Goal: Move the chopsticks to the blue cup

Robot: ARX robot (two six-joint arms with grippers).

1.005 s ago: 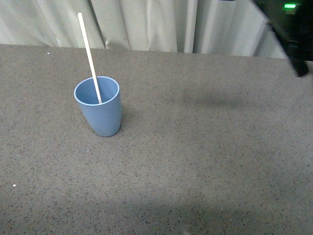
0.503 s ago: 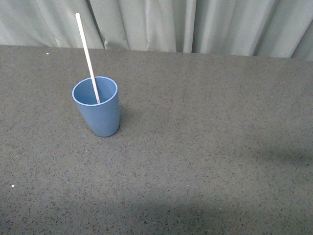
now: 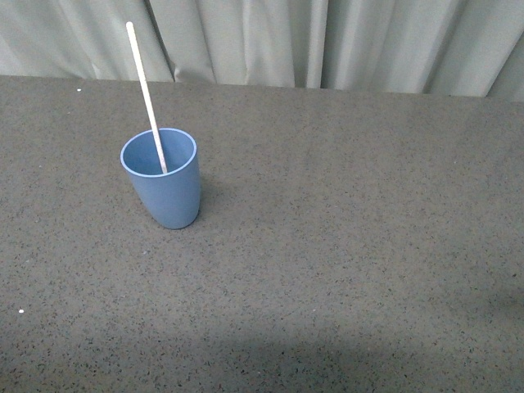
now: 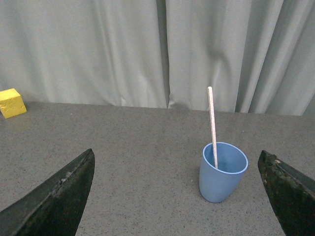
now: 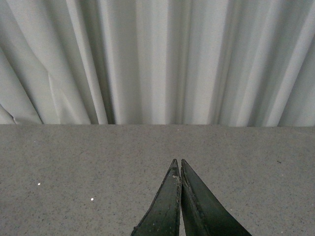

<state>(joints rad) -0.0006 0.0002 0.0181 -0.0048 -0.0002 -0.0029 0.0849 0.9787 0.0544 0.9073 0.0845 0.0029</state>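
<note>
While the table [image 3: 344,270] spreads grey and speckled under a pale curtain [image 3: 246,41], I judge the transfer itself done, so the step in hand is backing both arms off cleanly. Neither arm shows in the front view.

On the table stands the cup [image 3: 162,182], upright, with the chopstick [image 3: 145,92] inside it, its lower end down in the cup and its top leaning away from me and a little to the left, well above the rim. The left wrist view shows the same pair, cup [image 4: 222,173] and chopstick [image 4: 212,125], well clear of my left gripper [image 4: 179,216], whose fingers [image 4: 54,201] are spread wide with nothing between them. My right gripper [image 5: 178,196] is pressed together on nothing, pointing at bare table and curtain.

To finish well, I would keep the left arm from sweeping across that tall stick; a light cup with a leaning stick looks easy to tip. A yellow block [image 4: 12,103] sits far off near the curtain, no concern.
</note>
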